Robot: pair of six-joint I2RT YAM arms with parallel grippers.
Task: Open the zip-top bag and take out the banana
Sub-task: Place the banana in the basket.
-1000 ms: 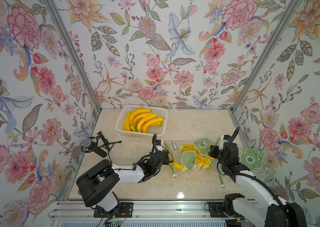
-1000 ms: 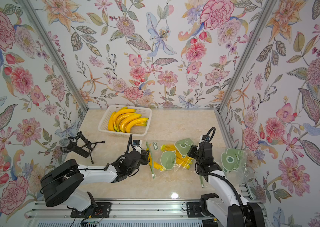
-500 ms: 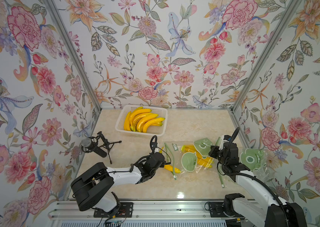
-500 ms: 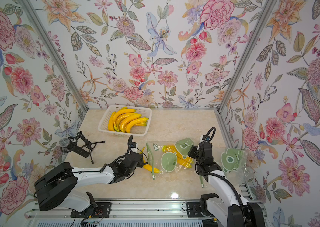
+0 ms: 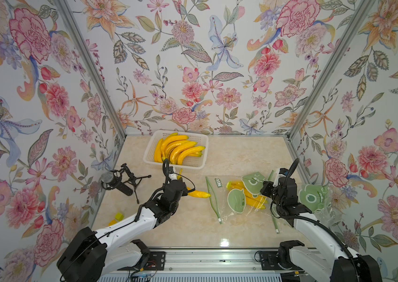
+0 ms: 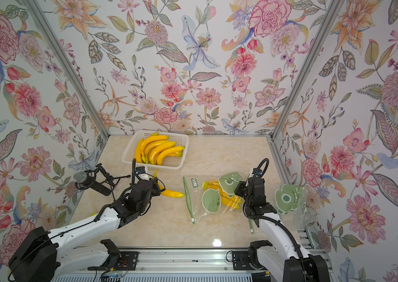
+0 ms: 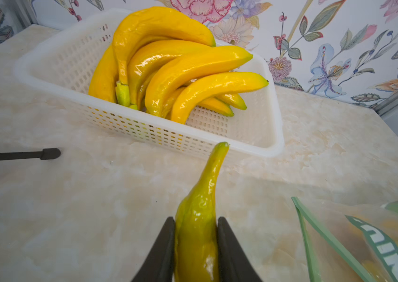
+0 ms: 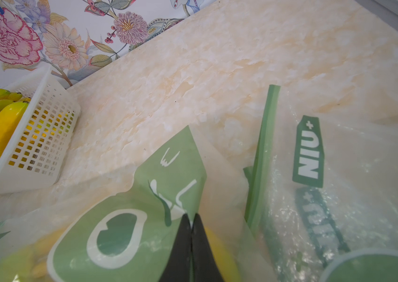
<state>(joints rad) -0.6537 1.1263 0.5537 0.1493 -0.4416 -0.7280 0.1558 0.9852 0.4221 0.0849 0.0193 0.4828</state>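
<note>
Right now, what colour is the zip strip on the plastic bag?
Pale green; the zip strip shows best in the right wrist view.

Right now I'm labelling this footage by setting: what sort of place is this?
Probably a robot test booth, not a home: floral-papered wall panels in metal framing, a left arm and right arm mounted on a front rail, and a microphone on a small tripod.

We're looking steeply down from high in both top views; wrist cameras skim close over the table (image 7: 95, 195), sharing the basket (image 8: 46, 146).
</note>
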